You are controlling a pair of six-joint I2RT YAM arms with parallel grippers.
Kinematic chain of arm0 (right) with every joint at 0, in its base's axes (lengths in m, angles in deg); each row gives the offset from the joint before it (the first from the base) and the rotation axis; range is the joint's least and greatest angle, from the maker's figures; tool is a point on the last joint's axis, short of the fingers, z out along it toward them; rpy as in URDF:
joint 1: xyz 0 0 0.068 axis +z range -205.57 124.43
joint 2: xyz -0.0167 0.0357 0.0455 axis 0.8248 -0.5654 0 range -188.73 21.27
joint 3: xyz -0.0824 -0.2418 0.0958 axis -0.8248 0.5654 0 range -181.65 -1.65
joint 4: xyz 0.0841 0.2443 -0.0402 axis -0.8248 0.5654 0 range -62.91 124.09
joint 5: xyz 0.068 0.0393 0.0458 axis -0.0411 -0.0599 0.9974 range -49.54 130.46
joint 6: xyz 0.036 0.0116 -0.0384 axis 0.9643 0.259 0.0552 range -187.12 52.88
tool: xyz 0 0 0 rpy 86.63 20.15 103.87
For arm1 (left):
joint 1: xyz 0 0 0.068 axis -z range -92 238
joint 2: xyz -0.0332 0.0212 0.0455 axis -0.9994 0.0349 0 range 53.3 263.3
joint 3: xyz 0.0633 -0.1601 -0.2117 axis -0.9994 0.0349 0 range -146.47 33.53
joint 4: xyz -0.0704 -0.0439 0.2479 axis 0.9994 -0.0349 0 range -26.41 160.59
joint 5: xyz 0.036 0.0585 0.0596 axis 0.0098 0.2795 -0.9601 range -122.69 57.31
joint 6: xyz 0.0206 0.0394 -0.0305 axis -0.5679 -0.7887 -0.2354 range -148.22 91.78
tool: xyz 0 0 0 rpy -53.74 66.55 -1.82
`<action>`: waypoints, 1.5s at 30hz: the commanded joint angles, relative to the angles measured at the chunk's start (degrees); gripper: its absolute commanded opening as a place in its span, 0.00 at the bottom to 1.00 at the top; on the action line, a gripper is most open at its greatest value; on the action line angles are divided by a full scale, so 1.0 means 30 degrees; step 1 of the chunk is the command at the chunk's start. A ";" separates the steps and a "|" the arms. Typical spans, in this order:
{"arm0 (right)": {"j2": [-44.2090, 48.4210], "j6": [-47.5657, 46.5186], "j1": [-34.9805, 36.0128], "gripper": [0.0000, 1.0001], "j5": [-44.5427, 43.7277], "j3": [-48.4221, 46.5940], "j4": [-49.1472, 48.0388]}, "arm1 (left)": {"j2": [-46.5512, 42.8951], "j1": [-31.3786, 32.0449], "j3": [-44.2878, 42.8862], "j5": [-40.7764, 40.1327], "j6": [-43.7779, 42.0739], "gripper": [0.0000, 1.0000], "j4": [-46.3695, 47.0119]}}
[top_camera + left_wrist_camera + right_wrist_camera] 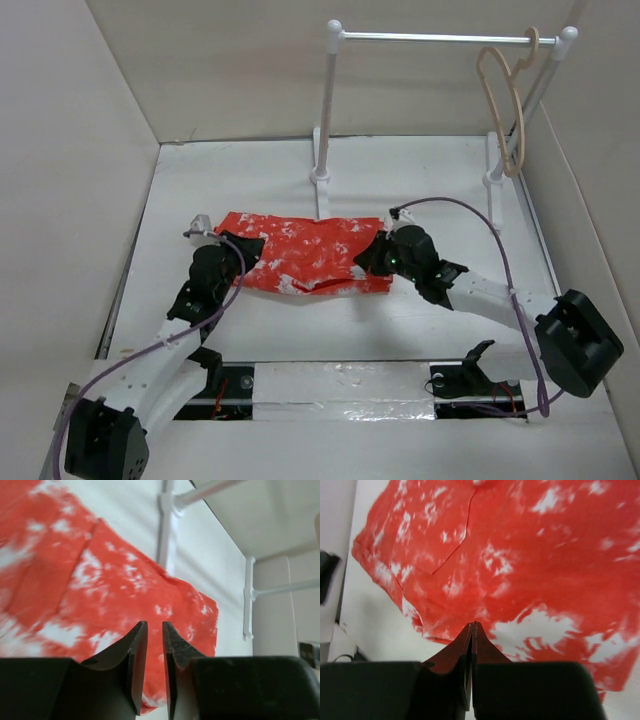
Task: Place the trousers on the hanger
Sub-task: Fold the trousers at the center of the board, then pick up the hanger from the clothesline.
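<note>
The orange-red trousers point(305, 255) with white blotches lie folded flat on the white table, mid-view. They fill much of the left wrist view point(100, 580) and most of the right wrist view point(520, 555). The beige hanger point(505, 100) hangs by its hook at the right end of the rack rail. My left gripper point(245, 250) is at the trousers' left end; its jaws point(155, 625) stand a narrow gap apart over the cloth, with nothing between them. My right gripper point(368, 255) is at the trousers' right end; its jaws point(472, 625) are pressed together just above the cloth, holding nothing I can see.
A white rack with a metal rail point(430, 38) stands at the back on two posts; the left post's foot point(319, 178) is just behind the trousers. White walls enclose the table on the left, back and right. Cables loop over both arms.
</note>
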State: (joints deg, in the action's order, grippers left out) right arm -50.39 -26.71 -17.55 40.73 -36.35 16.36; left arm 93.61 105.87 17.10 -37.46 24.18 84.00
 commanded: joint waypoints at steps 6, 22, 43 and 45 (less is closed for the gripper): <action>-0.1134 0.2055 0.0364 0.00 -0.2168 0.2598 -0.2021 | 0.4514 0.3616 -0.2404 0.2188 -0.2554 0.12 0.3940; 0.7009 -0.1948 -0.1415 0.30 -0.4898 -0.2225 0.5766 | 0.8943 1.0333 -0.6858 -0.2716 -0.6916 0.10 0.4290; -0.5176 -0.5355 -1.1265 0.70 -0.9167 -2.1453 1.3476 | 0.7158 1.1505 -0.5804 -0.2860 -0.8649 0.08 0.4496; -0.5002 -0.5353 -1.1267 0.61 -0.9202 -2.0577 1.2574 | 0.6983 1.1505 -0.5775 -0.3036 -0.8649 0.09 0.4524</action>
State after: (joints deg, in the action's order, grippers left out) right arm -67.50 -42.06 -50.75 17.82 -98.05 51.53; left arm 116.43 140.36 -0.49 -45.33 -0.82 95.82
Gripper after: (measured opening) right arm 0.631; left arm 0.081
